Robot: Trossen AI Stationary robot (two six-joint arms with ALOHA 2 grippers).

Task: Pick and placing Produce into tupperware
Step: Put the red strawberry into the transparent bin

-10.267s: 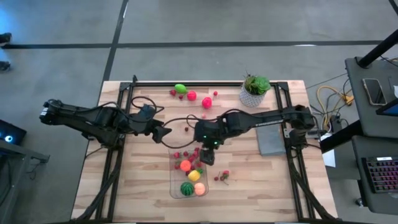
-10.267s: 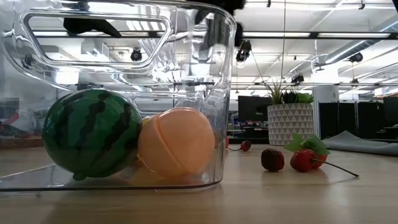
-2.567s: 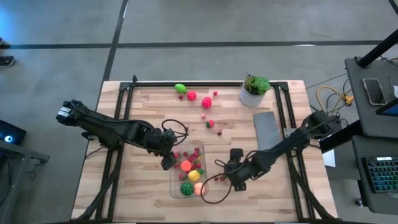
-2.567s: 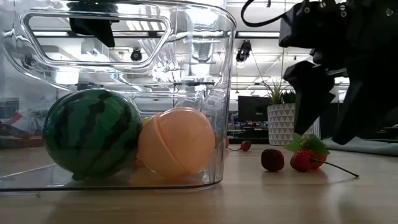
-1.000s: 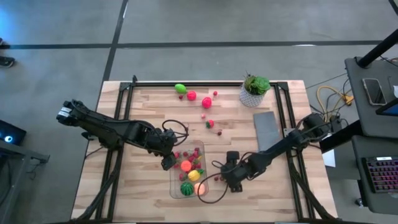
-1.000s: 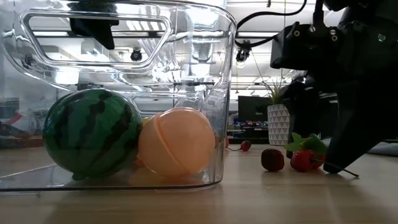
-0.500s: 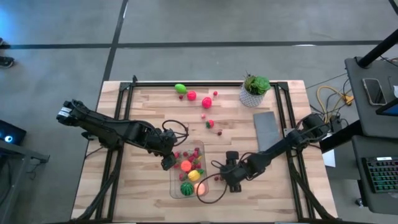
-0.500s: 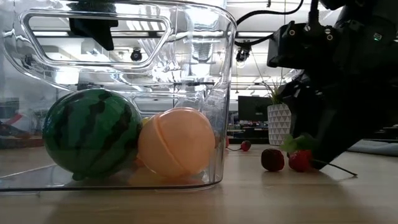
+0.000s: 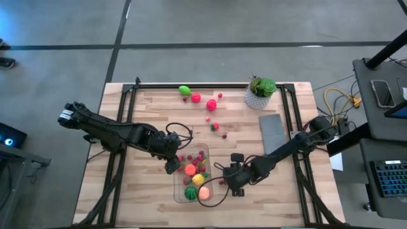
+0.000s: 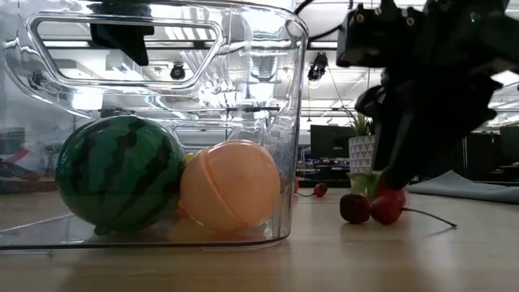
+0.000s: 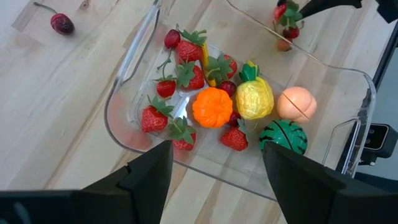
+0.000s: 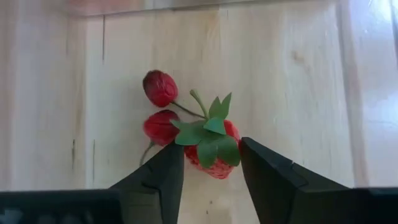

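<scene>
One strawberry (image 12: 214,149) lies leaf-end toward the cherries, between the open right tool's (image 12: 211,163) fingers.

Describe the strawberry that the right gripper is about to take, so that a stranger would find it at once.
Start at the tupperware near the table's front edge. Just beside it, on the bare wood, the open right gripper straddles the strawberry. It has green leaves on top, unlike the two small dark red cherries touching it.

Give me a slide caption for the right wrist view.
Right gripper open around a leafy red strawberry beside two small dark-red berries on the wooden table.
</scene>
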